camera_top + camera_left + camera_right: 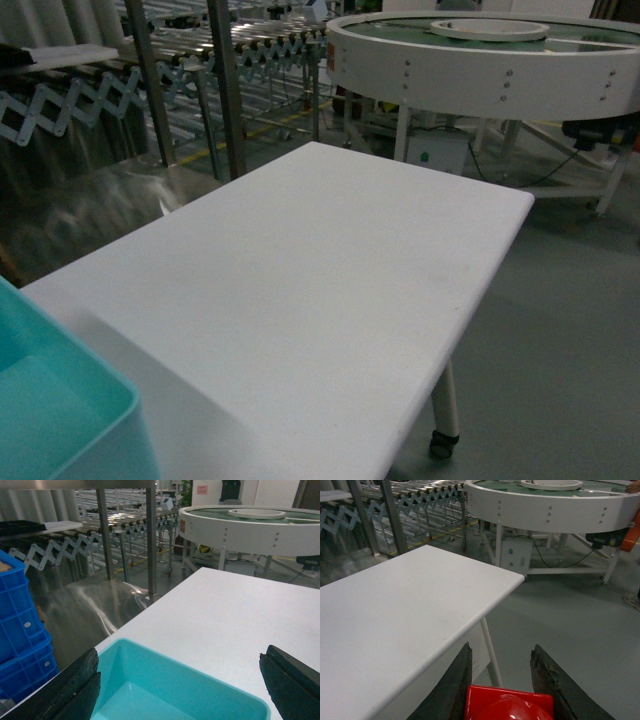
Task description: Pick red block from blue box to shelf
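Since my right gripper (501, 677) has its jaws clamped on the glossy red plastic block (510, 705), seemingly off the white bench (300, 290), my left gripper (180, 685) waits open above the turquoise plastic box (165, 680).

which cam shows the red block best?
Right wrist view: the red block sits between the right gripper's fingers, beyond the white table's edge. Head and left wrist views don't show it.
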Controlling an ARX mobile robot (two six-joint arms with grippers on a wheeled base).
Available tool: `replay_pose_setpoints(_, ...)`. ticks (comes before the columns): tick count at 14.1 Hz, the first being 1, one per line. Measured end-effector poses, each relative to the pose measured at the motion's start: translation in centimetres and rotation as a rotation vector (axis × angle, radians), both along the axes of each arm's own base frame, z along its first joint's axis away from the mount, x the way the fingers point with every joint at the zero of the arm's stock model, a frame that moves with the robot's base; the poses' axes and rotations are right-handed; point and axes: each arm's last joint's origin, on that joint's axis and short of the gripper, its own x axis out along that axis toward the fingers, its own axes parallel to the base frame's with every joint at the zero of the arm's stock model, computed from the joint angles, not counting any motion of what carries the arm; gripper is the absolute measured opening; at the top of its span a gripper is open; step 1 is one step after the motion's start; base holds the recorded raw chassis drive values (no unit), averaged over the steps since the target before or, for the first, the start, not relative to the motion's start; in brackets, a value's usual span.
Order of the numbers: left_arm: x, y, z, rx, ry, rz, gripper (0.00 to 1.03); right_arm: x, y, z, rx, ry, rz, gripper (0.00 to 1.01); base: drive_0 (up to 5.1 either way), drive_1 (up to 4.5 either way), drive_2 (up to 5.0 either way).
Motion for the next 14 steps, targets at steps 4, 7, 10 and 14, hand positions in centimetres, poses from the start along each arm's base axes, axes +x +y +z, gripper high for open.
replay_pose_setpoints(4, 0.00, 0.00, 0.00, 0.000, 0.000, 0.000, 0.98, 0.00, 0.00, 0.00, 0.000, 0.000, 0.000, 0.29, -1.6, -1.63, -1.6)
replay_pose_setpoints(7, 0.00, 0.00, 0.00, 0.000, 0.000, 0.000, 0.98, 0.00, 0.00, 0.00, 0.000, 0.000, 0.000, 0.29, -1.6, -1.63, -1.6)
replay_pose_setpoints(10, 0.00, 0.00, 0.00, 0.000, 0.000, 0.000, 0.98, 0.00, 0.00, 0.00, 0.000, 0.000, 0.000, 0.29, -1.6, -1.56, -1.6)
replay_pose_setpoints(14, 0.00, 0.00, 0.00, 0.000, 0.000, 0.000, 0.98, 0.00, 0.00, 0.00, 0.000, 0.000, 0.000, 0.29, -1.6, -1.56, -1.6)
